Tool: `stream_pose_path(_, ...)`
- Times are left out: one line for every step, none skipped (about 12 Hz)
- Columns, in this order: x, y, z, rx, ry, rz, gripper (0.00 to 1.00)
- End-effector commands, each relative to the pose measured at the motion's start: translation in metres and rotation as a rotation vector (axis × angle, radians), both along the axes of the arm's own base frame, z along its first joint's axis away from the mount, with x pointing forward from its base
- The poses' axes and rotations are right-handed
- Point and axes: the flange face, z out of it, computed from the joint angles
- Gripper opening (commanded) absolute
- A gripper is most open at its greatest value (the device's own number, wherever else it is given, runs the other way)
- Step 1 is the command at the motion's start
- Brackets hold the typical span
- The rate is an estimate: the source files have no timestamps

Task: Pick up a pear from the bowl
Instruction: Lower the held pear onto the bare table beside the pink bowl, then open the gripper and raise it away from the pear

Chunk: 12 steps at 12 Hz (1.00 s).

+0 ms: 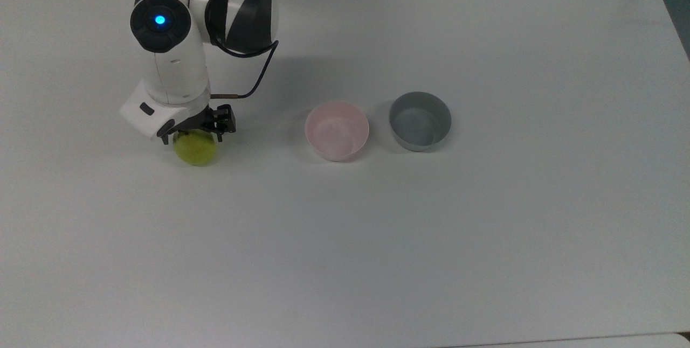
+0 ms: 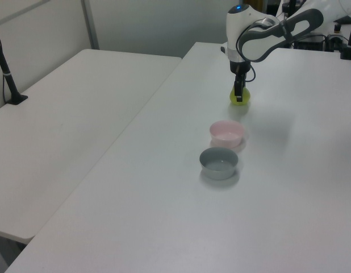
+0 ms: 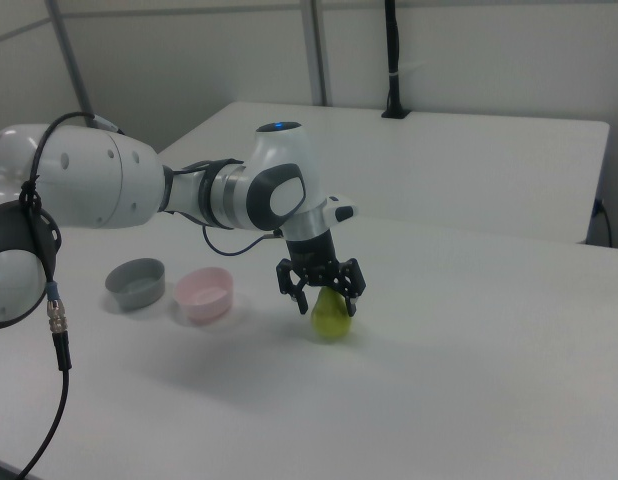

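Two fingers of the gripper (image 3: 323, 293) are spreading apart, straddling the pear (image 3: 331, 316) without gripping; it is sitting on the table (image 1: 485, 240), well apart from the pink bowl (image 1: 337, 130). Beyond the bowl, the grey-blue bowl (image 1: 420, 120). Table edges lying far off.

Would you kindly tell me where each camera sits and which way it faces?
Top view: overhead, looking down at the table; arm, claw over the pear.
Left view: raised beyond the grey-blue bowl, facing the arm.
Right view: raised at the pear's side, facing the arm.
All share the pear and the pink bowl.
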Motion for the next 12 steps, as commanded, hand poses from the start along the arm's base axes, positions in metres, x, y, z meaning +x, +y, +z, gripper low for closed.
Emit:
stream_pose_path(-0.005,0.004,0.035,-0.013,-0.037,0.011,1.0)
stream_pose_path(-0.01,0.005,0.05,-0.014,-0.019,0.005,1.0)
stream_pose_path(-0.014,0.008,0.07,-0.018,-0.026,0.0,1.0)
stream_pose_path(-0.018,0.012,0.088,-0.02,-0.039,-0.033,1.0)
stream_pose_path(-0.022,0.021,0.102,-0.02,-0.037,-0.056,1.0)
stream_pose_path(-0.025,0.035,0.117,-0.022,-0.033,-0.048,1.0)
stream_pose_path(-0.032,0.05,0.139,-0.023,-0.029,-0.04,1.0)
stream_pose_path(-0.039,0.064,0.156,-0.023,-0.028,-0.042,1.0)
stream_pose_path(-0.046,0.075,0.173,-0.019,-0.034,-0.054,1.0)
stream_pose_path(-0.052,0.088,0.188,0.002,-0.045,-0.069,1.0)
stream_pose_path(-0.058,0.101,0.202,0.035,-0.058,-0.11,1.0)
stream_pose_path(-0.065,0.112,0.213,0.059,-0.069,-0.151,1.0)
